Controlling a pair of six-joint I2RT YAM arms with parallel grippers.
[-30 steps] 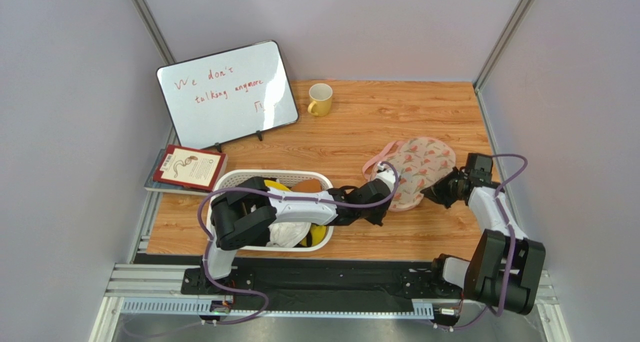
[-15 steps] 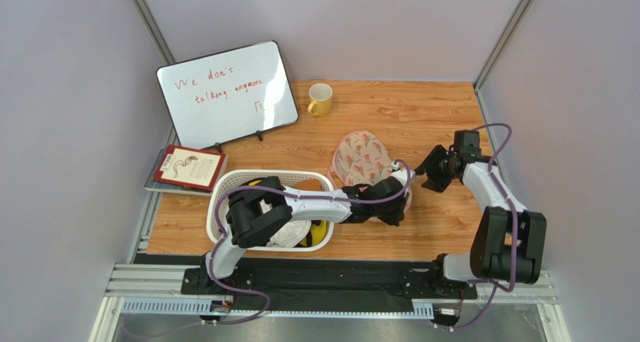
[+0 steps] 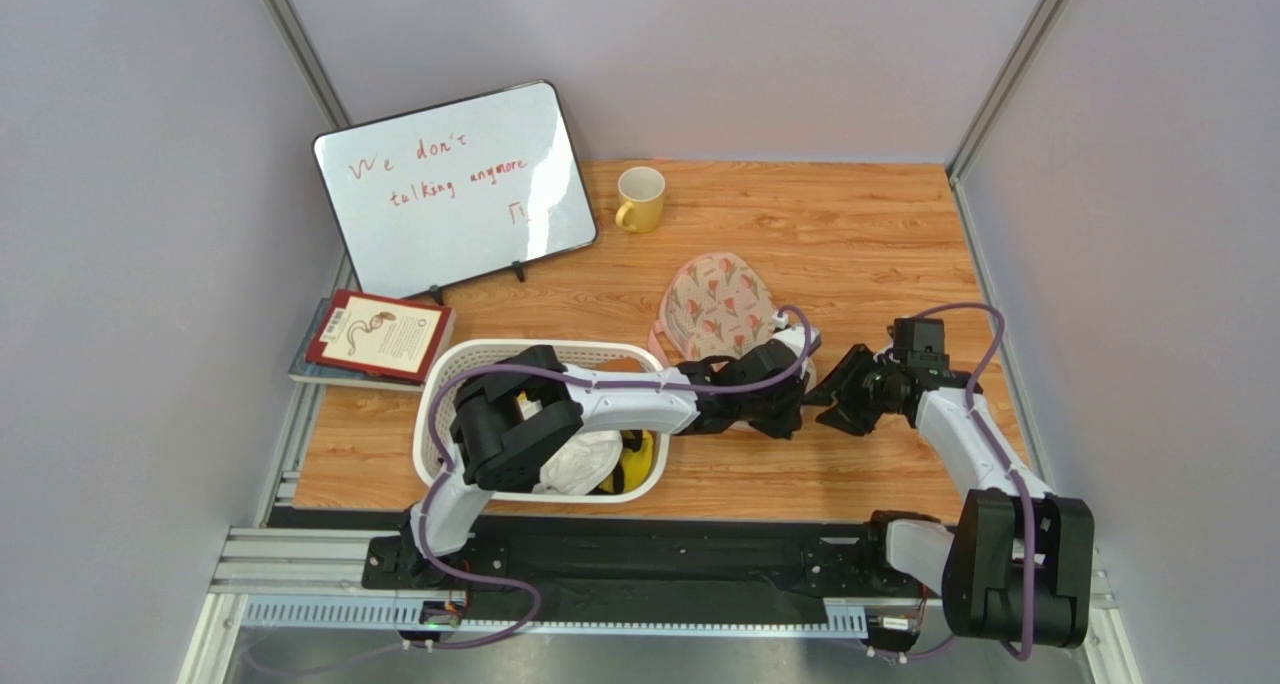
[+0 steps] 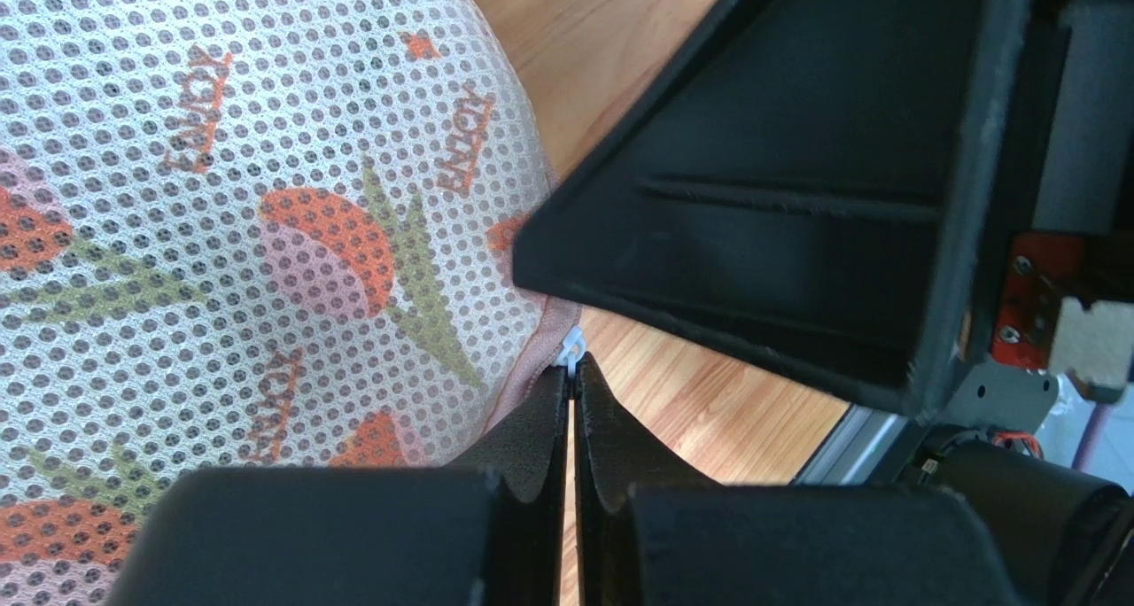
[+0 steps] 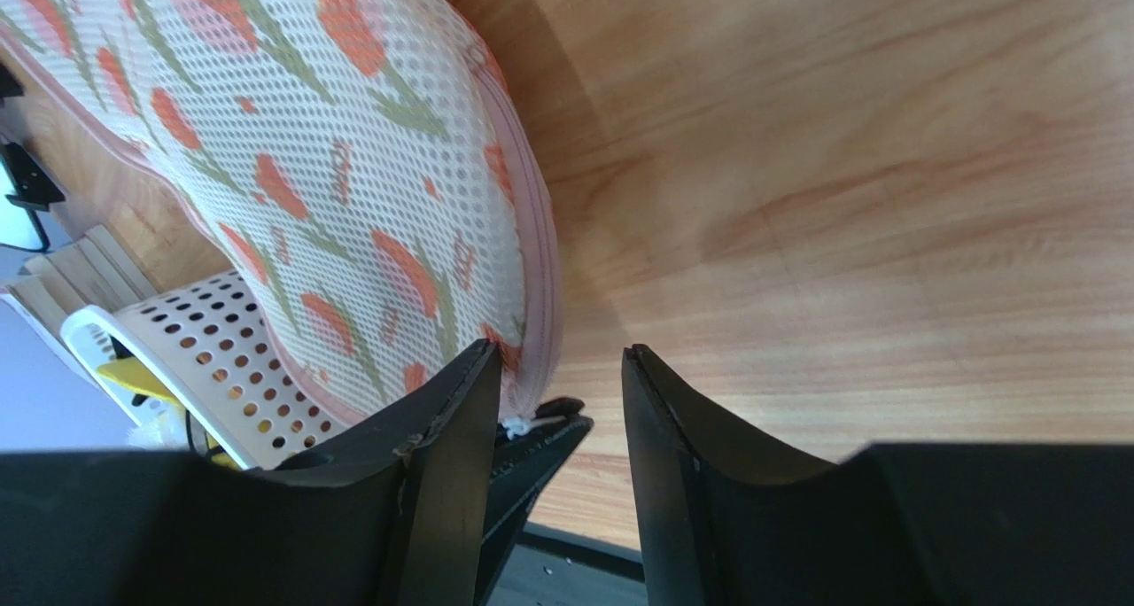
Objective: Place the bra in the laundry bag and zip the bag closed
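The laundry bag, cream mesh with pink-and-green print and pink zip edging, lies mid-table; it also shows in the left wrist view and the right wrist view. My left gripper is shut on the bag's small white zip pull at its near right edge. My right gripper is open and empty, right beside the left fingertips and the bag's edge. The bra is not in view.
A white slotted basket with white and yellow garments stands at the near left, close to the bag. A yellow mug, a whiteboard and a red book are at the back and left.
The bag has swung from the right side toward mid-table with my left gripper. My right gripper has let go of the bag's right edge and come in next to the left fingertips.
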